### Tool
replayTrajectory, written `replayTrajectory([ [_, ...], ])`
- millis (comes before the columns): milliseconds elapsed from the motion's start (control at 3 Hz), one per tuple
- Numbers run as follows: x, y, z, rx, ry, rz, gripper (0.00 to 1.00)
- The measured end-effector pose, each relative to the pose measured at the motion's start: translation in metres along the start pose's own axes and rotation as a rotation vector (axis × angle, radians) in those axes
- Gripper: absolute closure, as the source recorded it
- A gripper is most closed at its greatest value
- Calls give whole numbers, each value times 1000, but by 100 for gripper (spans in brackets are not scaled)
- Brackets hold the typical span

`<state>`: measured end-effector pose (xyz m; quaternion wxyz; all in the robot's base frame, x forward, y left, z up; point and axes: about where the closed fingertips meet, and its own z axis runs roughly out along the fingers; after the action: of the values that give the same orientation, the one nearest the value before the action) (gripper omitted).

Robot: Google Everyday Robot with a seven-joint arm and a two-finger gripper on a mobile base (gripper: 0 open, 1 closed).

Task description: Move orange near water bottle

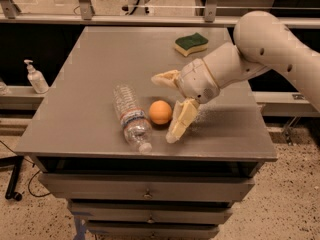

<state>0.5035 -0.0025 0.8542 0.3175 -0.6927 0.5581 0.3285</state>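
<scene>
The orange (160, 112) sits on the grey table (90, 84), just right of the water bottle (131, 117), which lies on its side with its white cap toward the front edge. My gripper (164, 106) is open, its two cream fingers spread either side of the orange: one finger (180, 120) lies to the orange's right near the front, the other (165, 79) is behind it. Neither finger presses the fruit.
A green-and-yellow sponge (191, 43) lies at the table's back right. A white pump dispenser bottle (35, 77) stands on a ledge to the left. The table's front edge is close below the bottle; drawers are underneath.
</scene>
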Motion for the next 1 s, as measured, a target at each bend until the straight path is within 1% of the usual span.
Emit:
replayTrajectory([
  [333,8,-8,-19,57,-15,25,0],
  [667,28,-24,-66,191,-54,68,0],
  [1000,51,-40,-137,361,-58,101,0],
])
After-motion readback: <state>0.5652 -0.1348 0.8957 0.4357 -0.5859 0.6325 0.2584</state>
